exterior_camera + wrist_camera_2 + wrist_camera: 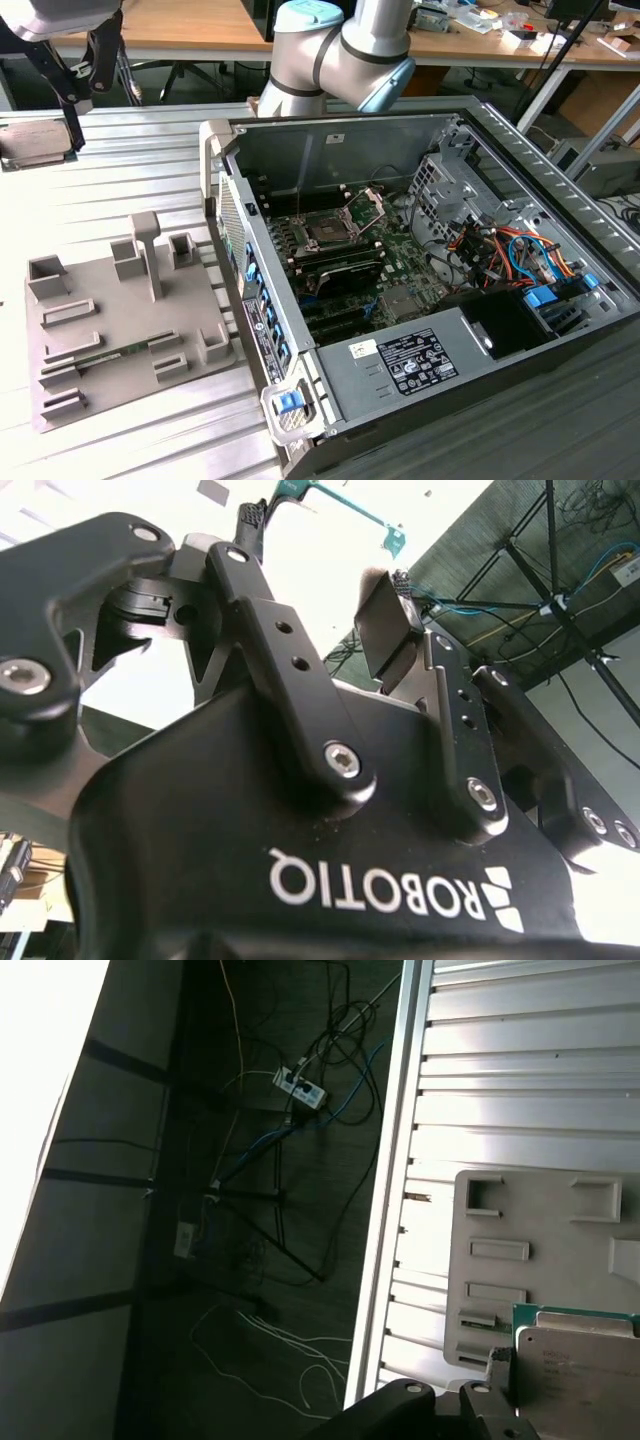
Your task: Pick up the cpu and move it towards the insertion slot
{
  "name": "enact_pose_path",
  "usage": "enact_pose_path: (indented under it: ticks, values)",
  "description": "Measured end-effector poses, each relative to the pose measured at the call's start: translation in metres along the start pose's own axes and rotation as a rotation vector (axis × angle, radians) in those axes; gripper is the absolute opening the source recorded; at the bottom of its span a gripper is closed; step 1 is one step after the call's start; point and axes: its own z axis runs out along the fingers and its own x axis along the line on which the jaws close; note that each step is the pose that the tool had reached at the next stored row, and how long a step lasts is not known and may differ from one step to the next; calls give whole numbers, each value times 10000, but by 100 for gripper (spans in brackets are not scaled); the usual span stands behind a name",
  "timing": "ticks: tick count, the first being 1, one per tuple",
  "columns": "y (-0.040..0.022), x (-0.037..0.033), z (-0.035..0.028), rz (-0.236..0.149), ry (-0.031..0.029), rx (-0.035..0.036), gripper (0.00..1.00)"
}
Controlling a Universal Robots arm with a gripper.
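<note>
A: Biggest thing first?
B: Ribbed metal table (130, 190), runs across the whole exterior view. On it, filling the right half of the frame, sits an open PC case (330, 150) w/ a green mobo (398, 262) and coloured cables inside.

A: Arm?
B: Grey-and-blue robot arm (340, 50), top centre of the frame, behind the case.

A: Tray?
B: Grey tray (110, 320), lower left of the frame, just beside the case. It has raised blocks and shallow recesses on top.

A: Slot?
B: Insertion slot (328, 228) is approx. mid-frame, inside the case on the mobo. Dark centre, shiny frame, w/ the metal bracket (372, 205) tilted up at its upper-right side.

A: Gripper? Open or not?
B: Gripper (322, 555) is clamped on the cpu (38, 143). In the exterior view it's in the upper left corner of the frame, and one black finger (73, 125) presses on the chip's edge. In the second wrist view a thin green edge of the chip runs between the two fingertips.

A: And the cpu itself?
B: Far upper left of the exterior view, silvery top up and roughly level. It's above the table, beyond the tray and not touching it, well apart from the slot. The first wrist view has it close to the gripper body, green rim showing, w/ the tray behind it.
</note>
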Motion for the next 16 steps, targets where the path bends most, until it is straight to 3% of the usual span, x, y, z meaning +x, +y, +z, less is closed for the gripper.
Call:
enact_pose_path:
  ticks: [16]
  values:
    - [-24, -130, 0, 1, 0, 0, 55]
